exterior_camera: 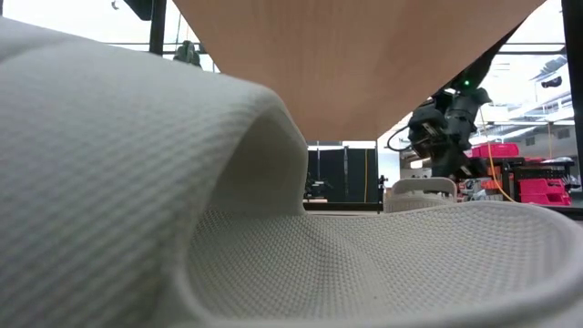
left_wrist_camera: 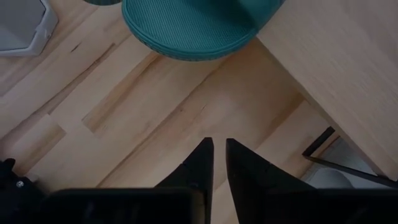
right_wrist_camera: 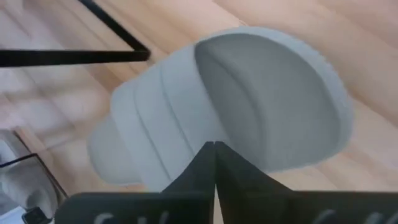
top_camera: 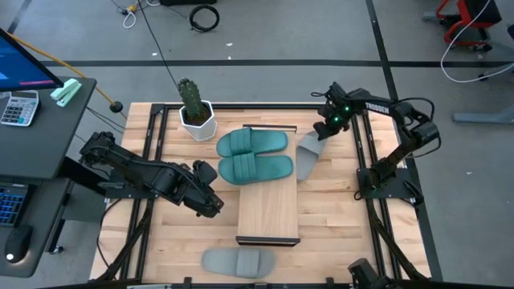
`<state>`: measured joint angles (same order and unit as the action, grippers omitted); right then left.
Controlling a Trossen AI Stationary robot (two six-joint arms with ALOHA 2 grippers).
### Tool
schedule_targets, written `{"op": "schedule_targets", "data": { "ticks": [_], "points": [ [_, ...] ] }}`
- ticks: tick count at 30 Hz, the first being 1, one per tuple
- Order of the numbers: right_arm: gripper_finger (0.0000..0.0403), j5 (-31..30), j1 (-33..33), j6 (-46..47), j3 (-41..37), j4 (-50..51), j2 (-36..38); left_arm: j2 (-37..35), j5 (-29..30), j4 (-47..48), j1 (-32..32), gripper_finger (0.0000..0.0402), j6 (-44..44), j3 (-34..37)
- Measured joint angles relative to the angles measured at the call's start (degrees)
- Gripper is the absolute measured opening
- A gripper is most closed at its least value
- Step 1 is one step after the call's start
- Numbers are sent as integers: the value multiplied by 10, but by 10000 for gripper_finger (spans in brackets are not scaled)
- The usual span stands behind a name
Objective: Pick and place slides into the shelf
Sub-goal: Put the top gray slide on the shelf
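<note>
Two teal slides (top_camera: 253, 143) (top_camera: 255, 168) lie side by side on the far end of the shelf (top_camera: 269, 210), soles down. My right gripper (top_camera: 323, 131) is beyond the shelf's right side, shut on a light grey slide (top_camera: 307, 159). The second grey slide (top_camera: 238, 261) lies on the table at the near edge and fills the low view (exterior_camera: 182, 200). My left gripper (top_camera: 212, 205) hovers over the table just left of the shelf, holding nothing, its fingers (left_wrist_camera: 219, 155) only a slit apart. My right gripper pinches the grey slide between both fingers at its rim (right_wrist_camera: 217, 134), beside the ribbed strap (right_wrist_camera: 149, 143), coming from above. The slide hangs tilted below the gripper, toward the near edge. Whether its lower end (top_camera: 304, 172) touches the table, I cannot tell.
A cactus in a white pot (top_camera: 195, 112) stands at the far left of the table. Thin dark frame rails (top_camera: 152, 136) (top_camera: 365, 152) run along the table's sides. The near half of the shelf board is bare. A desk with a keypad (top_camera: 20, 108) sits off to the left.
</note>
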<state>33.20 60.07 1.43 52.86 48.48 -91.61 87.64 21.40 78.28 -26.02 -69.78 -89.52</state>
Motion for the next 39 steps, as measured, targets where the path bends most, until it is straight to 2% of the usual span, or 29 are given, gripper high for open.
{"op": "schedule_targets", "data": {
  "ticks": [5,9,15,19,27,31,35,39],
  "points": [
    [6,-12,-8,-2,0,-4,0,0,0,0,0,44,0,0],
    [22,-39,-6,-2,0,-16,4,0,0,0,0,45,0,0],
    [47,-31,0,-19,0,-34,39,0,0,0,0,39,-1,0],
    [83,-31,0,-39,0,-24,39,0,0,0,0,41,-1,0],
    [191,-7,-3,-31,0,-23,14,0,0,-2,0,40,-1,0],
    [233,3,-6,-32,0,-18,-7,0,0,-5,0,40,-3,0],
    [251,41,-20,-36,1,-18,-25,0,0,-5,0,43,-5,0],
    [249,54,-47,-41,1,-18,-45,0,0,-5,0,39,-5,0]
  ]
}}
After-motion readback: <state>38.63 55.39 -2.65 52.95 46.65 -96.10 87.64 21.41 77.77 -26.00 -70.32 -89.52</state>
